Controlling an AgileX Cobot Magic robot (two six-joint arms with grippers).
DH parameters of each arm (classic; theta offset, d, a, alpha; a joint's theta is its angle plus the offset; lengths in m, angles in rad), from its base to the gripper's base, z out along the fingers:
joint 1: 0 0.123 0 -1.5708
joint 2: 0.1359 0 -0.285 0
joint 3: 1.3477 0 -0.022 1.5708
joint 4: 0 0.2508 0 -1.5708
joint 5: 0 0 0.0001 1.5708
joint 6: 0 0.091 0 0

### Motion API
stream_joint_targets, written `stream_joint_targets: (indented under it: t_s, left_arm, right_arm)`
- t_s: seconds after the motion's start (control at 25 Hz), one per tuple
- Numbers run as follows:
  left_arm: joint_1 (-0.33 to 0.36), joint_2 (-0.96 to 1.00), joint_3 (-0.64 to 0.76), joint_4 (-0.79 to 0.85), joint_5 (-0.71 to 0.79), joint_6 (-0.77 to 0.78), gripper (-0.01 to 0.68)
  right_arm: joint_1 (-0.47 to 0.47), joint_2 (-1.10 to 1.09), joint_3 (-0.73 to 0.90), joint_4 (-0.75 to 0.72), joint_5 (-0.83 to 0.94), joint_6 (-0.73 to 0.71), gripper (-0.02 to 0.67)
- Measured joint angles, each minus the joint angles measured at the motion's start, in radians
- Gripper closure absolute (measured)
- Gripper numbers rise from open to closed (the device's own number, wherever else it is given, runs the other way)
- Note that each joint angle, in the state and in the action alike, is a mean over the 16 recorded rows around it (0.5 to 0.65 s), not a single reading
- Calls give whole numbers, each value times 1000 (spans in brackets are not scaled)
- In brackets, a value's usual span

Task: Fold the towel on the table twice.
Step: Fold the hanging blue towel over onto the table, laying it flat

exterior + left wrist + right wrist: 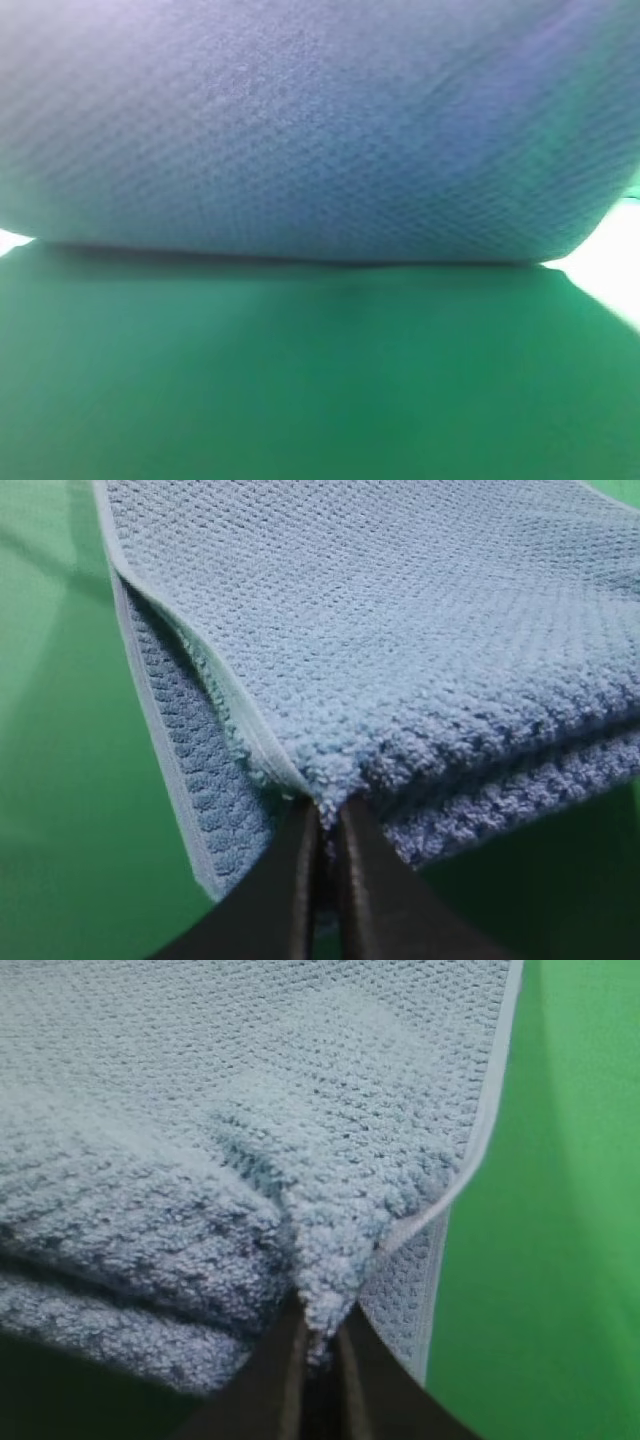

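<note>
We see the left gripper (322, 815) and right gripper (318, 1332) each pinching the towel (400, 650) corner at six o'clock above the table (300, 380).

Not much room to work with here. Right ahead of the left gripper (322, 815) the towel (400, 630) stacks up in layers — its jaws are pinched on a corner, so nothing passes forward. To its left there's bare table (60, 780), wide open. Same deal mirrored on the right gripper (318, 1340): thick folds ahead and to its left, free green surface off to its right. In the high view the lifted cloth fills the top half — open tabletop below it.
</note>
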Motion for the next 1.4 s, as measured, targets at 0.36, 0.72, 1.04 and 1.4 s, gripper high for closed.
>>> stream_joint_targets:
  t_s: [0.36,0.72,1.04,1.4]
  left_arm:
    - [0,-29,72,-38,-53,31,673]
    - [-1,217,28,-29,-274,45,673]
    - [-2,541,-113,1,-429,58,673]
    - [-1,816,-310,42,-501,79,673]
  right_arm:
    - [33,-45,85,-20,-17,46,649]
    - [-68,107,62,-47,-164,28,649]
    - [-159,343,-63,-89,-271,-21,649]
    - [-213,596,-284,-161,-314,-50,649]
